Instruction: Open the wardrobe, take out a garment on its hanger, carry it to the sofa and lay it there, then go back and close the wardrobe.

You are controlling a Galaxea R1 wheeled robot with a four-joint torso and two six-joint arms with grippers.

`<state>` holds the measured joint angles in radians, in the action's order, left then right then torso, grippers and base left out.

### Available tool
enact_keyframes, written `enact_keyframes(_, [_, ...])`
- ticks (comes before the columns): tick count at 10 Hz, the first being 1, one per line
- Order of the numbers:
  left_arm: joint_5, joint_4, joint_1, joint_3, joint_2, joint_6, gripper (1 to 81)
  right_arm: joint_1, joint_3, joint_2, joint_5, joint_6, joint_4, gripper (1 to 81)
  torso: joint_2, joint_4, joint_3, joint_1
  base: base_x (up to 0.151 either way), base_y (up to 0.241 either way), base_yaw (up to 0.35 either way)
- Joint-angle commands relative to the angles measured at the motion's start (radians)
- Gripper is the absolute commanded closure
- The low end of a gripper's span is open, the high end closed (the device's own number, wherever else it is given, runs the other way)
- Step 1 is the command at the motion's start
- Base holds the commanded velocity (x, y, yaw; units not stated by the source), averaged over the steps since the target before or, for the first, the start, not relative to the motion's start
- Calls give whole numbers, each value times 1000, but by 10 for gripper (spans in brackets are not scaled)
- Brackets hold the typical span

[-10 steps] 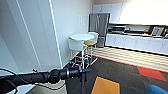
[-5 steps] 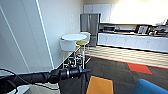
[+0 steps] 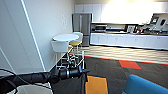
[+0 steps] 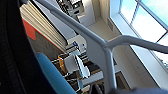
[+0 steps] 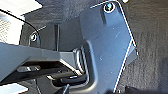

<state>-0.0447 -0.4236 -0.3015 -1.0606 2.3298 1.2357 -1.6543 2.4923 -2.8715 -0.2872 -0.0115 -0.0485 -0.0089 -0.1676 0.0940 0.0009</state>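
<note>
Sofa (image 3: pixel 146 86) lay near right; my left claw (image 3: pixel 85 72) carried a white hanger (image 4: pixel 105 50), grip state indeterminate. Laying down and wardrobe closing remained, I judged.

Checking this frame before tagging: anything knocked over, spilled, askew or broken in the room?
Nothing stands out. The round white table and white chairs stand upright by the wall, the kitchen counter looks orderly, and the carpet shows no spill. The left arm reaches forward, and the blue sofa edge is at lower right.
</note>
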Motion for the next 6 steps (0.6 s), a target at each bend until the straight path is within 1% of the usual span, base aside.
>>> enact_keyframes(1, [-44,-26,155,33,-3,-1,811,15,26,-2,51,1,-5,10,0,0,0,0,0,0,-229])
enact_keyframes(6, [-40,-26,155,34,-1,-1,811,17,31,-7,51,1,-5,10,0,0,0,0,0,0,-229])
